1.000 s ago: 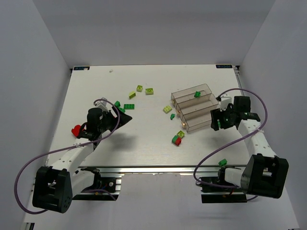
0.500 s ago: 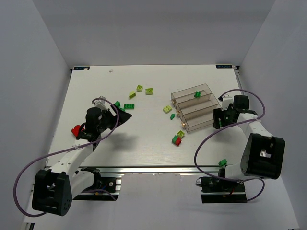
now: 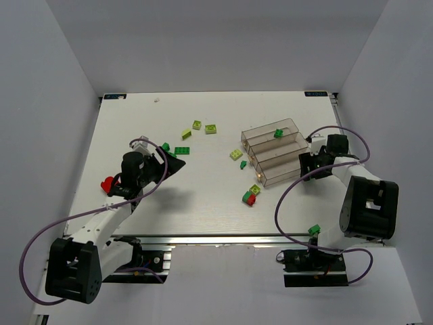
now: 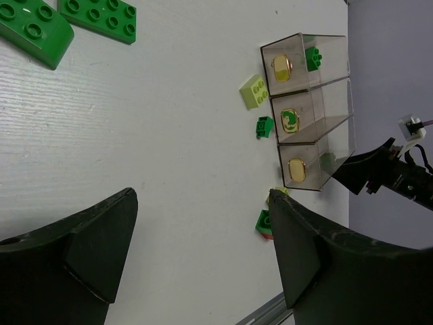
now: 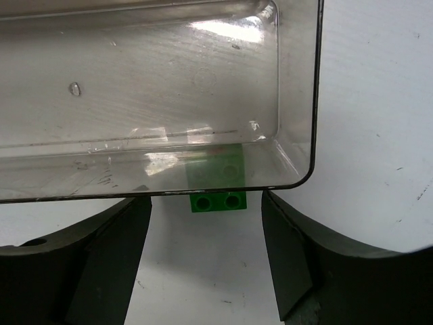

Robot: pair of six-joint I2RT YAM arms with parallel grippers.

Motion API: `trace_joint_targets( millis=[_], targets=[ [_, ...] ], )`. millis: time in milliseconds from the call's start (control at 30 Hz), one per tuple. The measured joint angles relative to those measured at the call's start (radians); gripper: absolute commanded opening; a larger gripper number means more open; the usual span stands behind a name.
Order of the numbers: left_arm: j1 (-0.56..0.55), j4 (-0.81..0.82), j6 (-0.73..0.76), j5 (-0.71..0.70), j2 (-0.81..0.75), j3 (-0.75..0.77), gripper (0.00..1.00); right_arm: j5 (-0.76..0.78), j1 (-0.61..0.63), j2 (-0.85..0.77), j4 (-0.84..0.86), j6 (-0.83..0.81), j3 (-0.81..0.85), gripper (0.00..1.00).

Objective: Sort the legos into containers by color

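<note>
The containers (image 3: 274, 154) are three joined clear bins at the table's right; one dark green lego (image 3: 278, 133) lies in the far bin. My right gripper (image 3: 304, 167) is open at the bins' right end. In the right wrist view a green lego (image 5: 218, 202) lies on the table between the fingers (image 5: 108, 261), half tucked under the clear container rim (image 5: 298, 179). My left gripper (image 3: 177, 166) hangs open and empty left of centre, over bare table. Loose legos: lime ones (image 3: 210, 128), a dark green plate (image 3: 182, 150), a green and red pair (image 3: 249, 198) and a red one (image 3: 107, 183).
A small green brick (image 3: 314, 229) sits on the table's front edge, by the right arm's base. The left wrist view shows two dark green bricks (image 4: 30, 27) at top left, a lime brick (image 4: 254, 91) beside the bins (image 4: 311, 108), and the right gripper (image 4: 369, 172) beyond them.
The right arm has folded up closer to the bins, its gripper shifting slightly toward the back. The left arm has not moved.
</note>
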Motion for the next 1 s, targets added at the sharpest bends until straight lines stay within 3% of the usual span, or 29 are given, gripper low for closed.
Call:
trace_joint_targets(
  millis=[1000],
  targets=[
    [0.0,0.026,-0.003,-0.002,0.057,0.0,0.87,-0.004,0.0,0.104,-0.148,-0.049,0.133,0.58]
  ],
)
